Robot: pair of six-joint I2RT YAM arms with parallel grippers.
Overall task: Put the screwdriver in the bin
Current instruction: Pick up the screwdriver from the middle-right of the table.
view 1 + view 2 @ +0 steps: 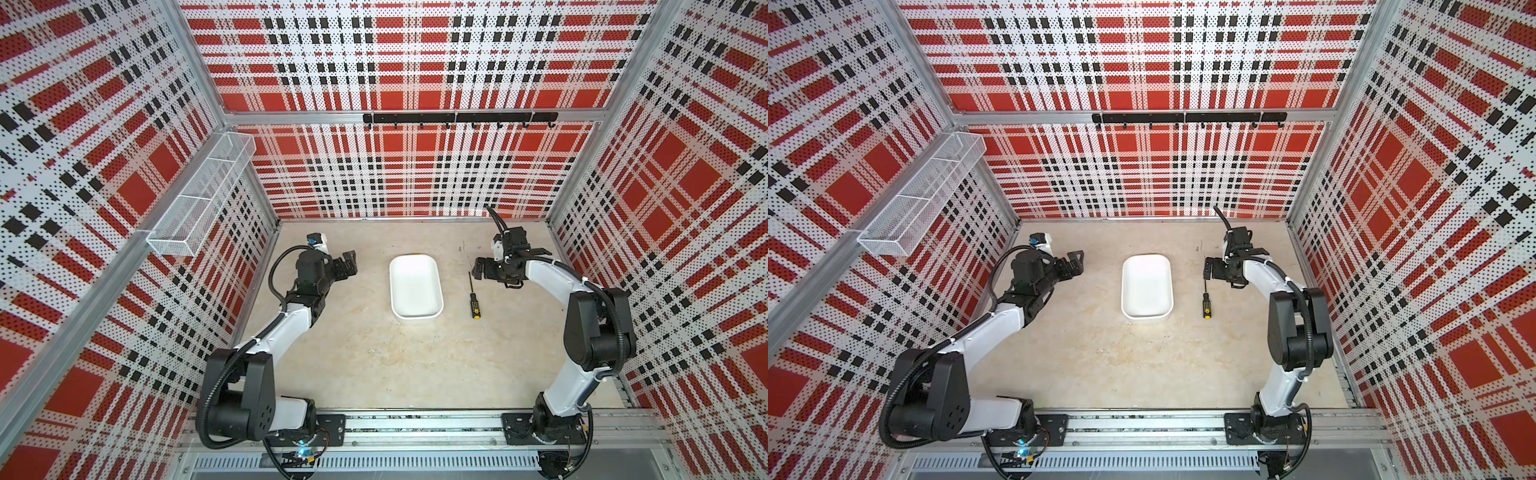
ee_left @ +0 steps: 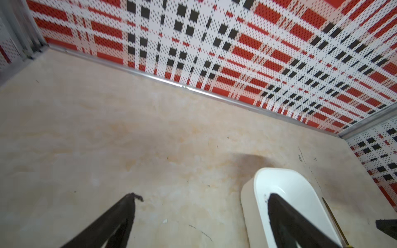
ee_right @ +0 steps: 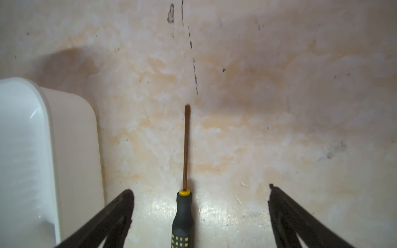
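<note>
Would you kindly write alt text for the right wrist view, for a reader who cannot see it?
A black-and-yellow screwdriver lies on the table, its handle between the right hand's open fingers, untouched, shaft pointing away. The white bin stands beside it, apart.

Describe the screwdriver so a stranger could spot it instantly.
On the beige tabletop, find the white bin at the centre. The screwdriver lies flat beside it, not touching, on the robot's right: the only slim thing, dark shaft, black handle with yellow marks.
</note>
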